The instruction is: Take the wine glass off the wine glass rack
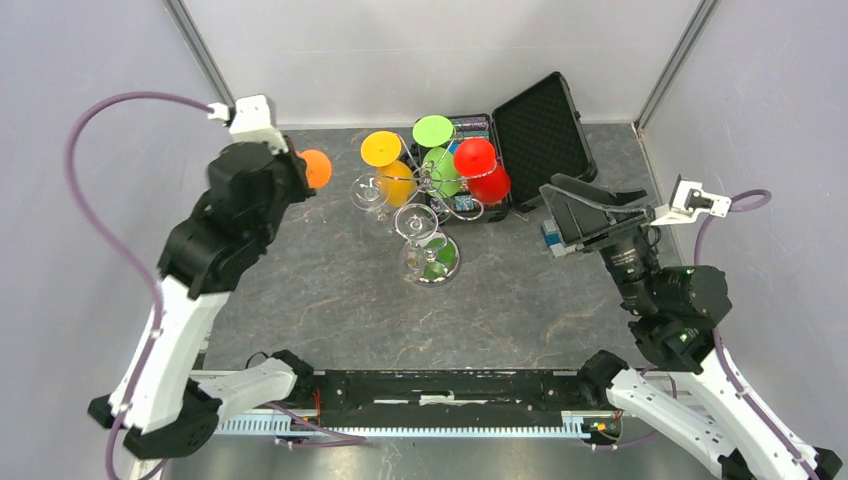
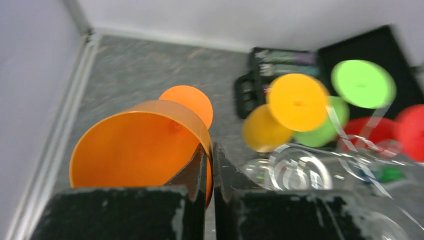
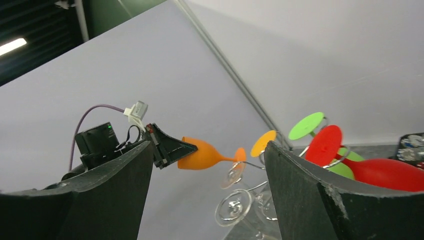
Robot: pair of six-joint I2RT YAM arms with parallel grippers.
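My left gripper (image 1: 293,163) is shut on the rim of an orange wine glass (image 1: 316,168). It holds the glass on its side in the air, left of the wine glass rack (image 1: 431,187). In the left wrist view the fingers (image 2: 199,167) pinch the bowl wall of the orange glass (image 2: 135,150). The right wrist view shows the glass (image 3: 202,155) with its foot near a wire arm (image 3: 252,165); I cannot tell if they touch. Yellow (image 1: 382,150), green (image 1: 433,130), red (image 1: 475,156) and clear (image 1: 369,192) glasses hang on the rack. My right gripper (image 1: 578,208) is open and empty, right of the rack.
An open black case (image 1: 541,121) lies behind the rack at the back right. The rack's mirrored disc base (image 1: 431,262) stands mid-table. Grey walls close in the left, back and right sides. The arm bases and a rail run along the near edge (image 1: 420,400).
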